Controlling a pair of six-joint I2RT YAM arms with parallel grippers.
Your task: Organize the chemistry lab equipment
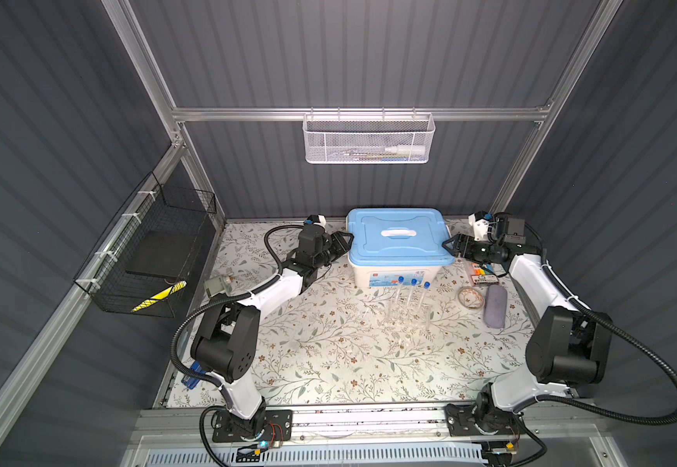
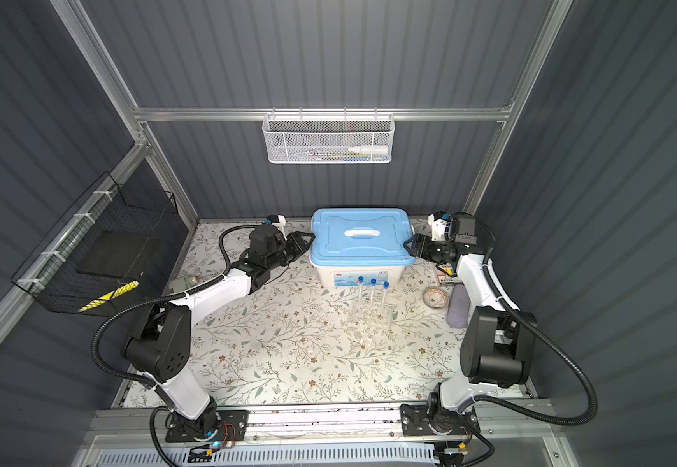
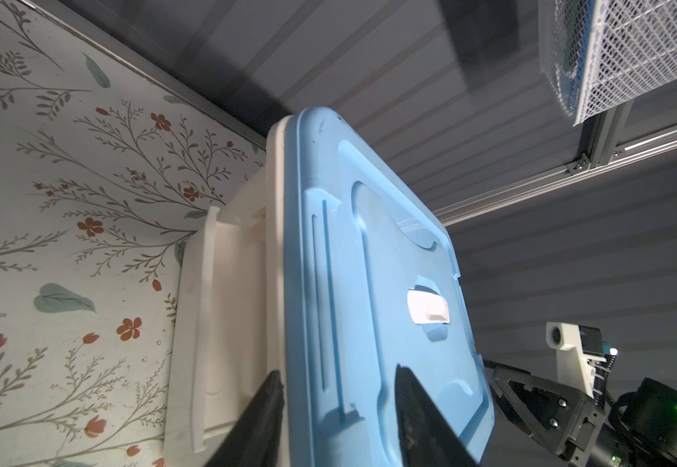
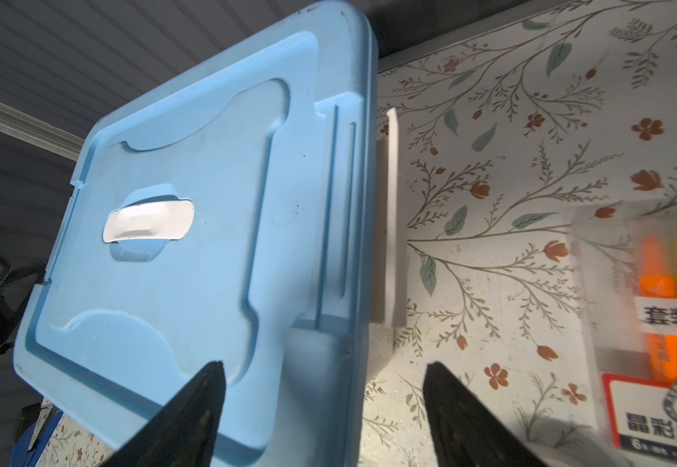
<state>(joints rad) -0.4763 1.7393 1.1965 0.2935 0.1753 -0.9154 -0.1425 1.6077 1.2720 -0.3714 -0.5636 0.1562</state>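
— Reading anything?
— "套装" is showing on the highlighter pack point(image 4: 660, 323), right edge. My left gripper point(image 3: 335, 380) and right gripper point(image 4: 324, 364) are gaping astride the blue lid point(image 1: 397, 238); test tubes point(image 1: 411, 293) are standing in the rack point(image 1: 405, 317), mid-frame

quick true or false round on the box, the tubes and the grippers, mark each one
1. The blue lid sits on the box. True.
2. The test tubes lie flat on the table. False: they stand upright in the clear rack.
3. The left gripper and right gripper are at opposite ends of the lid. True.
4. In both top views the highlighter pack lies left of the box. False: it lies right of it.
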